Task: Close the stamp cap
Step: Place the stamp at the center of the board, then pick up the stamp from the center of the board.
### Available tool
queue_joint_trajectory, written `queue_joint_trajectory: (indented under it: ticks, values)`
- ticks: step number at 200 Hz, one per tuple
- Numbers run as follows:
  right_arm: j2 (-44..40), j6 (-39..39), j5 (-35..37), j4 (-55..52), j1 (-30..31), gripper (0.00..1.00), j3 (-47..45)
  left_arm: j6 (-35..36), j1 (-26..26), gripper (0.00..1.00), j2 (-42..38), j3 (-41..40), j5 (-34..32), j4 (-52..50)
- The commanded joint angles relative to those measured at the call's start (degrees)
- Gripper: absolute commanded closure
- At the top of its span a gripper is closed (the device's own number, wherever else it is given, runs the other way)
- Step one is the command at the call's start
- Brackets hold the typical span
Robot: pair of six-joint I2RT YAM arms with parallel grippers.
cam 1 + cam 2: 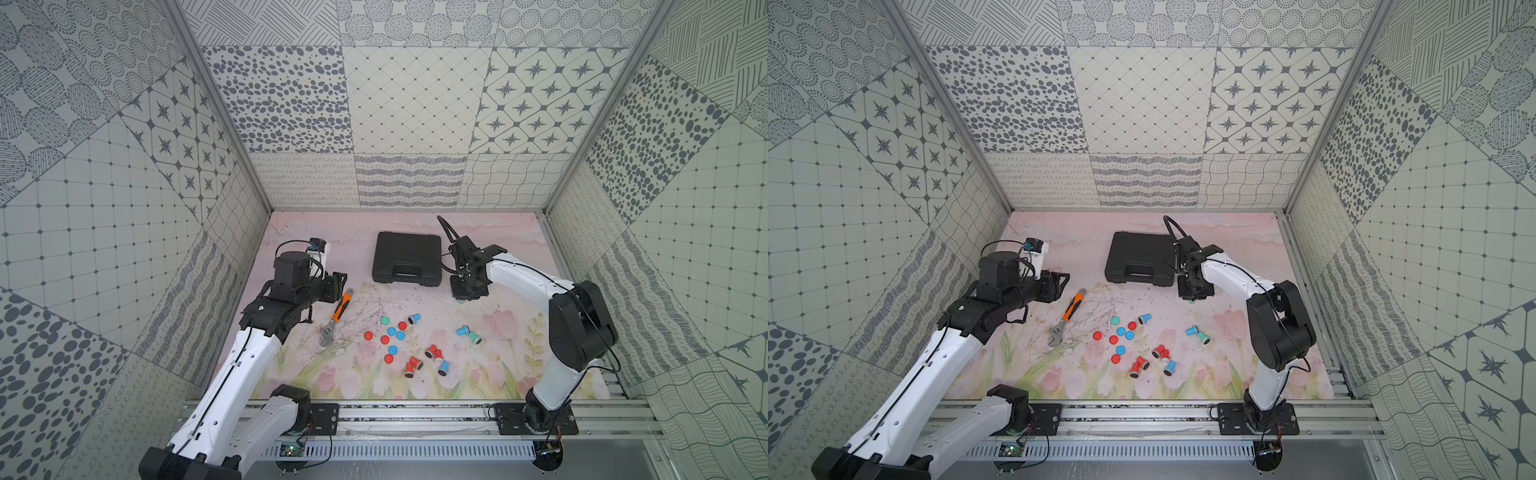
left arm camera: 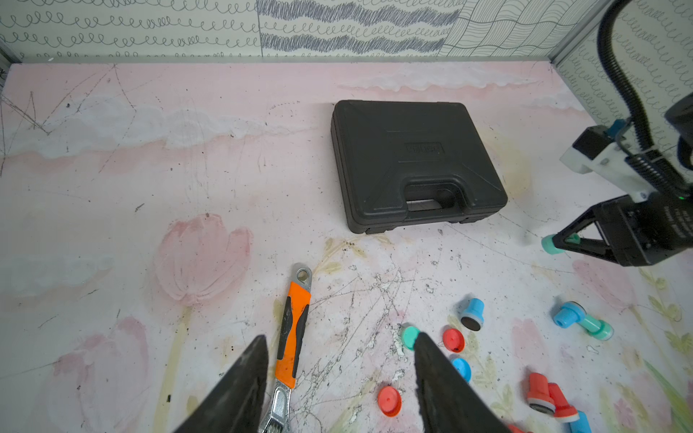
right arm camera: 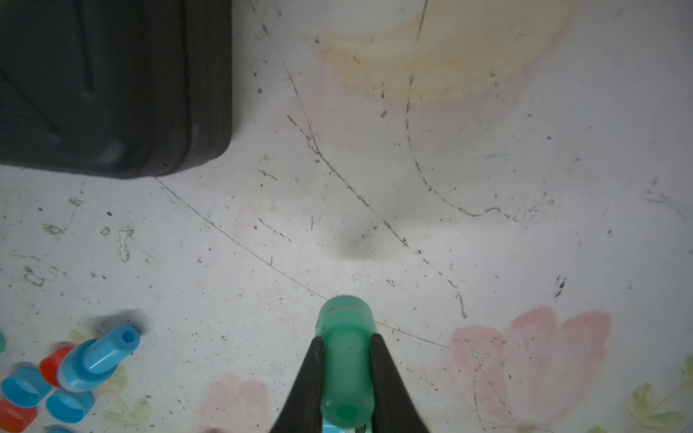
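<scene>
- Clearly, the teal plastic stamp point(image 3: 345, 318) is pinched round its narrow body by the right tool point(image 3: 347, 339). The jaws are closed tight on it, and the wide end pokes out past the tips.
- In both top views the pair sits just right of frame centre, below the lower right corner of the black plastic case point(image 1: 406, 257). Whether the stamp touches the pink flowered counter point(image 1: 316, 232) I cannot tell.
- Its likely match, a round teal cap point(image 1: 385, 320), lies loose lower and left of the stamp. It sits at the top edge of the loose red and blue caps point(image 1: 391, 331).
- The left tool point(image 2: 339, 337) hangs about half open and empty above the orange-handled wrench point(image 2: 292, 337), with both tips well away from the teal cap.
- To do this well, I would take the cap by its rim without nudging the red cap beside it. Turn its open side to the stamp's wide end, line up the two axes, then press straight on while the right grip holds firm.
</scene>
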Motion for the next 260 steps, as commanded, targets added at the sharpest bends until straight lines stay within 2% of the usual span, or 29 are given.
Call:
queue_joint_trajectory:
  ticks: [1,73,99,129,189,260]
  values:
    - [3.2,-3.1,0.6,1.5,-0.2,1.0,3.3,1.2,0.2,0.37,0.2,0.2,0.0,-1.1]
    - [8.6,-2.8,-1.0,4.9,-1.2,0.89,3.7,1.2,0.2,0.37,0.7,0.1,0.1,-1.1]
    - [8.3,-2.8,-1.2,5.1,-1.2,0.74,3.1,1.2,0.2,0.37,0.8,0.0,0.0,-1.1]
    - [7.0,-2.7,-0.6,4.5,-1.2,0.65,3.7,1.2,0.2,0.37,1.1,0.2,0.0,-1.1]
    - [2.8,-3.6,0.4,0.8,-1.5,0.63,4.9,1.2,0.2,0.37,1.0,0.2,0.0,-1.0]
    - [-8.1,-4.5,-0.1,-5.3,1.6,0.64,-3.9,1.2,0.2,0.37,0.8,0.2,0.2,-1.0]
